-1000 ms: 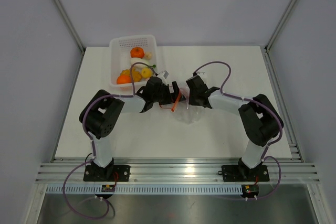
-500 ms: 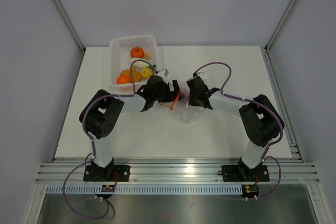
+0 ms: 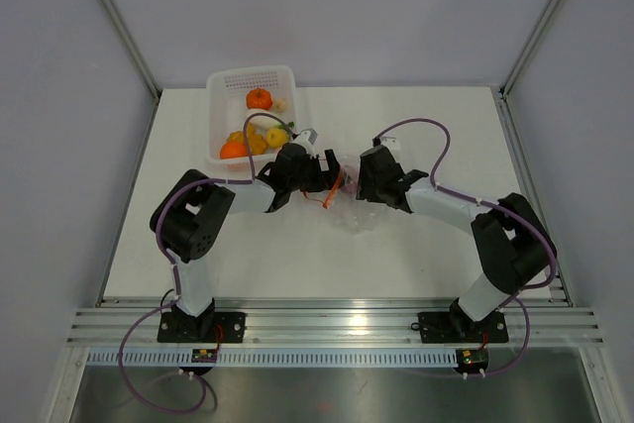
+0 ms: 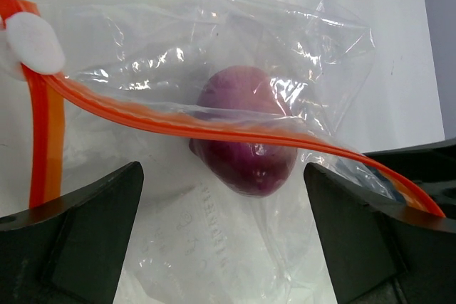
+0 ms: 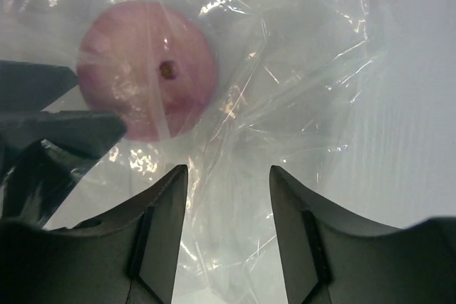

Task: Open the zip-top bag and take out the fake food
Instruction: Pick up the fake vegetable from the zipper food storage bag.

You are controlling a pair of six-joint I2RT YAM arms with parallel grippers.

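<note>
table (image 3: 416, 255): white basket (image 3: 220, 81) sits well beyond the left jaws, with orange and yellow fake food (image 3: 259, 98) inside it. zip-top bag (image 3: 359, 217) bulges around the onion between and under both jaw sets. left gripper (image 4: 221, 169): jaws spread wide, nothing held. right gripper (image 5: 228, 172): jaws parted, only loose film in the gap, no pinch. purple onion piece (image 4: 246, 158) is inside the bag, dead ahead of the left jaws and ahead-left of the right jaws. orange zipper strip (image 4: 178, 122) crosses just ahead of the left fingertips. white tab (image 4: 32, 40) sits out past the left finger.
</note>
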